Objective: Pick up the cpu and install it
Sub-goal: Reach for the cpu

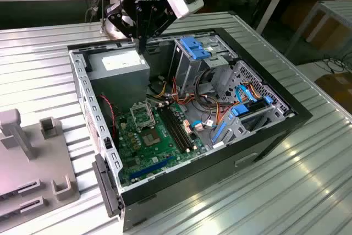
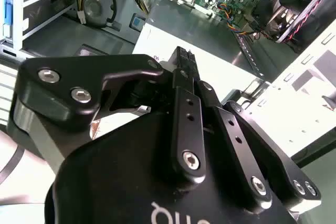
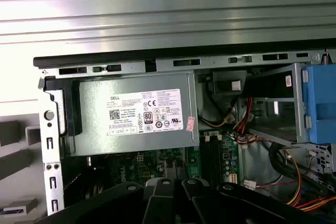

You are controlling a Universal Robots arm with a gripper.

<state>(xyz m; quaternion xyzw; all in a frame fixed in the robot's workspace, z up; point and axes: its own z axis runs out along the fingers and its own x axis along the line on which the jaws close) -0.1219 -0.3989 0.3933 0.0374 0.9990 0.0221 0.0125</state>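
Note:
In the exterior view an open computer case (image 1: 82, 89) lies on a ribbed metal table. My gripper (image 1: 142, 49) hangs over the grey power supply (image 1: 122, 63) at the case's far end, fingers shut and pointing down, with nothing seen between them. The second wrist view shows the black fingers (image 2: 184, 69) pressed together above the power supply's white label (image 2: 220, 74). Lower in the case, a small flat grey square that is the open, empty cpu (image 1: 150, 136) socket lies on the green motherboard (image 1: 144, 160), just in front of its raised metal frame (image 1: 141, 115), well away from my gripper.
Blue drive brackets (image 1: 195, 48) and bundles of coloured cables (image 1: 217, 105) fill the case on the exterior view's right. Black memory slots (image 1: 179, 127) run beside the socket. A grey fixture (image 1: 33, 163) stands on the table at the exterior view's left.

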